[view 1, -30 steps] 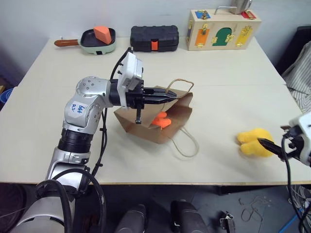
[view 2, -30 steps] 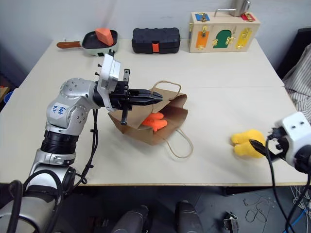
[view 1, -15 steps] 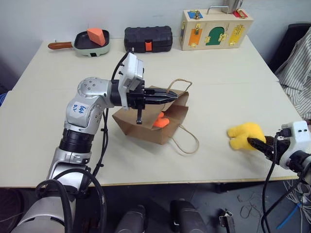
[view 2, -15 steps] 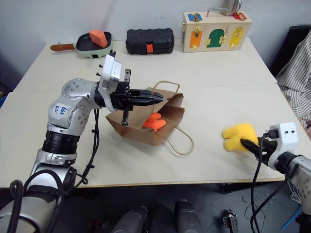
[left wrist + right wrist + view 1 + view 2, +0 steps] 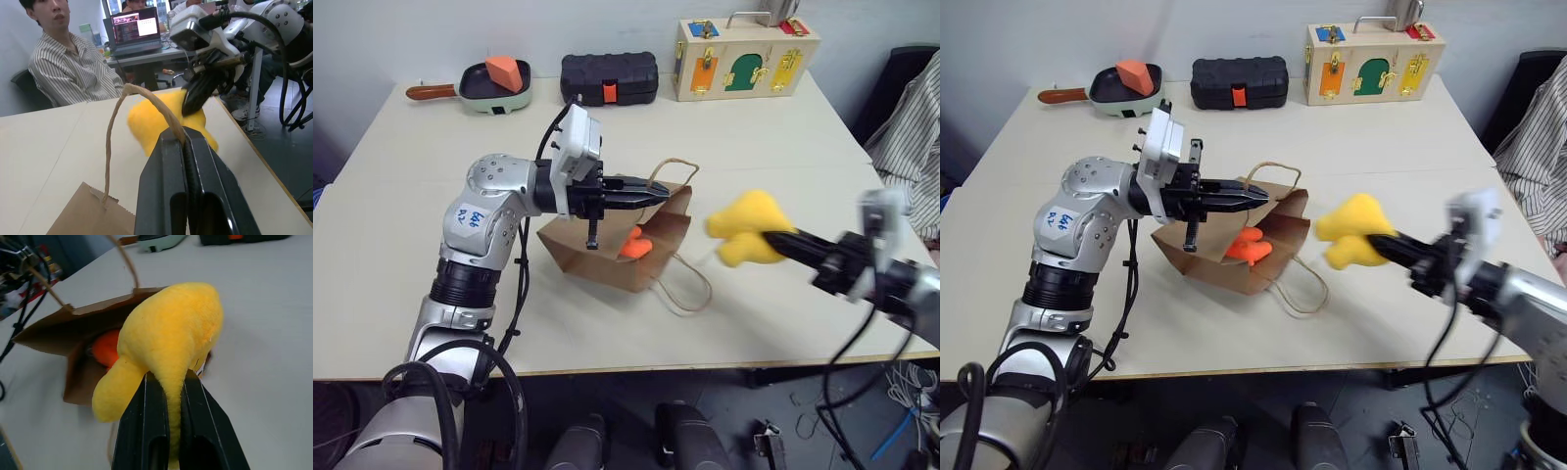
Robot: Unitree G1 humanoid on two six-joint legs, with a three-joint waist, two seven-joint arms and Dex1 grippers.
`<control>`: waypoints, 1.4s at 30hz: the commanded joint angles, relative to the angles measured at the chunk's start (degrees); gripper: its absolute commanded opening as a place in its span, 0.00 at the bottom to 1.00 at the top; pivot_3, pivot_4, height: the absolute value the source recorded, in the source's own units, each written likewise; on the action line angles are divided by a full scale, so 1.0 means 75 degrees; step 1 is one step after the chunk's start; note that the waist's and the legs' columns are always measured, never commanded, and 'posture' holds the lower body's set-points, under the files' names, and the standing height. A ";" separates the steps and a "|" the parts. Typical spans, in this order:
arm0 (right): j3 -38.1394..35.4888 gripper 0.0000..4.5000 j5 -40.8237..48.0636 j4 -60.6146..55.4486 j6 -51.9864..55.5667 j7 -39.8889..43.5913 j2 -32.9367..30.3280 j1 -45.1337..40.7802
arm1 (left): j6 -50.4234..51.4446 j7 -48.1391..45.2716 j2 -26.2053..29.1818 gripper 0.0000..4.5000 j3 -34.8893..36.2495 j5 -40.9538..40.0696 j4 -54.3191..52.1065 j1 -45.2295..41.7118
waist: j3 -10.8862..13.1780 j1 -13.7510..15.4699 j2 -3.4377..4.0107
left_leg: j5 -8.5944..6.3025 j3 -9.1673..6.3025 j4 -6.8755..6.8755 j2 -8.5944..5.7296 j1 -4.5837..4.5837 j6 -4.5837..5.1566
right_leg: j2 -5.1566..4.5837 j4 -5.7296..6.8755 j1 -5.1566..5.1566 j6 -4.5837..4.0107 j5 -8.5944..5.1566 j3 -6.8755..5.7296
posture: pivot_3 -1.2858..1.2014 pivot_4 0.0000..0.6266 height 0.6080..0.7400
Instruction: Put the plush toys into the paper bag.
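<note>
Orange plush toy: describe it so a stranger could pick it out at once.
Mid-table lies a brown paper bag on its side, its twine handle pinched by the left gripper. The orange plush toy sits inside its open mouth. It is soft and fuzzy, unlike the hard orange wedge in the far pan.

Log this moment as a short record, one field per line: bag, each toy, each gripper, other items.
bag: brown paper bag lying on the table, mouth toward the right gripper
orange toy: inside the bag's mouth
yellow toy: off the table, in the air near the bag's mouth
left gripper: shut on the bag's handle
right gripper: shut on the yellow toy
other items: pan, black case, wooden box
</note>
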 commanded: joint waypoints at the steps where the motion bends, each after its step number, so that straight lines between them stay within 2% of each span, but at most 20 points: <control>1: 0.1646 0.01 -0.1037 0.0549 -0.0487 -0.0352 0.0270 -0.0697 | 0.0052 0.0053 0.0007 0.00 0.0114 -0.0110 -0.0331 -0.0215 | 0.0000 0.0006 0.0001 | 0.0000 0.0000 0.0002 -0.0002 -0.0002 0.0000 | -0.0002 0.0001 -0.0001 0.0000 0.0000 0.0000 | 0.52 0.24 1.00; 4: 0.2348 0.01 -0.1566 0.1378 -0.0901 -0.0528 0.0862 -0.1558 | 0.0119 0.0049 0.0008 0.00 0.0122 -0.0143 -0.0393 -0.0210 | 0.0000 -0.0013 0.0000 | 0.0000 -0.0008 0.0004 -0.0005 -0.0011 0.0000 | -0.0005 0.0004 -0.0005 0.0000 0.0000 -0.0008 | 0.52 0.24 1.00; 12: 0.2968 0.01 -0.2037 0.2904 -0.1292 -0.0516 0.2187 -0.2821 | 0.0165 0.0106 -0.0004 0.00 0.0138 -0.0136 -0.0511 -0.0077 | 0.0000 -0.0070 0.0001 | 0.0000 -0.0014 0.0008 -0.0003 -0.0012 -0.0001 | -0.0004 0.0024 -0.0011 0.0000 0.0000 -0.0018 | 0.52 0.24 1.00; 17: 0.3366 0.01 -0.2670 0.3908 -0.1737 -0.0670 0.2992 -0.3163 | 0.0190 0.0154 -0.0009 0.00 0.0155 -0.0156 -0.0578 -0.0030 | 0.0000 -0.0190 0.0001 | 0.0001 -0.0020 0.0006 -0.0003 -0.0012 -0.0001 | -0.0004 0.0029 -0.0011 0.0000 0.0000 -0.0023 | 0.52 0.24 1.00; 25: 0.3436 0.01 -0.3134 0.4530 -0.2104 -0.0593 0.3409 -0.3259 | 0.0123 0.0145 0.0065 0.00 0.0175 -0.0097 -0.0491 -0.0027 | -0.0002 -0.0276 0.0003 | 0.0002 -0.0022 0.0009 -0.0003 -0.0010 -0.0004 | -0.0004 0.0039 -0.0017 0.0000 0.0000 -0.0024 | 0.52 0.24 1.00; 29: 0.3280 0.27 -0.2843 0.3664 -0.1679 -0.0454 0.3073 -0.2913 | 0.0120 0.0153 0.0095 0.00 0.0191 -0.0087 -0.0472 0.0010 | -0.0002 -0.0278 0.0004 | 0.0003 -0.0023 0.0008 -0.0002 -0.0010 -0.0005 | -0.0004 0.0039 -0.0018 0.0000 0.0000 -0.0025 | 0.52 0.24 1.00; 38: 0.2430 0.96 -0.1777 0.1131 -0.0303 -0.0461 0.1969 -0.1882 | 0.0033 0.0155 0.0100 0.00 0.0205 -0.0060 -0.0374 0.0034 | -0.0002 -0.0214 0.0003 | 0.0002 -0.0032 -0.0002 -0.0005 -0.0014 -0.0004 | -0.0006 0.0036 -0.0017 0.0000 0.0000 -0.0024 | 0.52 0.24 1.00; 39: 0.2317 0.99 -0.1733 0.0935 -0.0219 -0.0493 0.1800 -0.1773 | 0.0028 0.0157 0.0102 0.00 0.0207 -0.0062 -0.0374 0.0036 | -0.0001 -0.0210 0.0003 | 0.0002 -0.0031 -0.0003 -0.0006 -0.0015 -0.0004 | -0.0006 0.0035 -0.0016 0.0000 0.0000 -0.0024 | 0.52 0.24 1.00; 42: 0.1760 0.99 -0.1447 0.0466 0.0163 -0.0597 0.1337 -0.1490 | 0.0009 0.0147 0.0112 0.00 0.0203 -0.0066 -0.0378 0.0047 | -0.0001 -0.0203 0.0003 | 0.0002 -0.0030 -0.0004 -0.0006 -0.0016 -0.0004 | -0.0006 0.0035 -0.0015 0.0000 0.0000 -0.0023 | 0.52 0.24 1.00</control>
